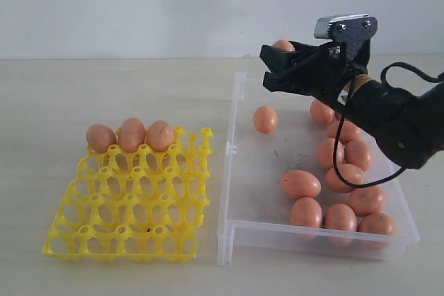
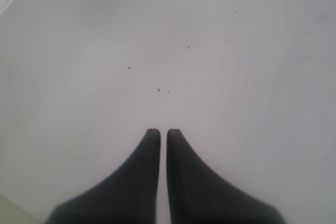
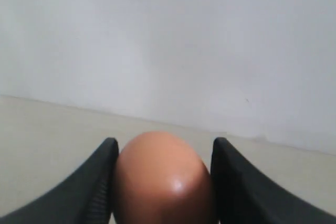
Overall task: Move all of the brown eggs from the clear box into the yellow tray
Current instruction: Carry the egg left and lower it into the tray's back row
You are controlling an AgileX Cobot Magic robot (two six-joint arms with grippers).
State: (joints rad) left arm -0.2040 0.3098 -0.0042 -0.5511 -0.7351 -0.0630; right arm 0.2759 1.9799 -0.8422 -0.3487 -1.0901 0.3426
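Three brown eggs [image 1: 131,134] fill far-row cups of the yellow tray [image 1: 61,242], the rest open; a table [image 1: 104,88] strip separates it from the clear box [image 1: 229,171], whose right side eggs crowd

The right pincer [image 1: 272,67] is seen as black, a grey block [image 1: 333,27] above it. The egg [image 3: 160,179] between its fingers [image 3: 86,192] is coloured orange-brown, with a pale glint. The eggs [image 1: 300,184] below it are coloured alike. The box [image 1: 232,185] beneath is clear; the tray [image 1: 128,202], well aside, bright yellow. The table [image 1: 104,88] is beige.
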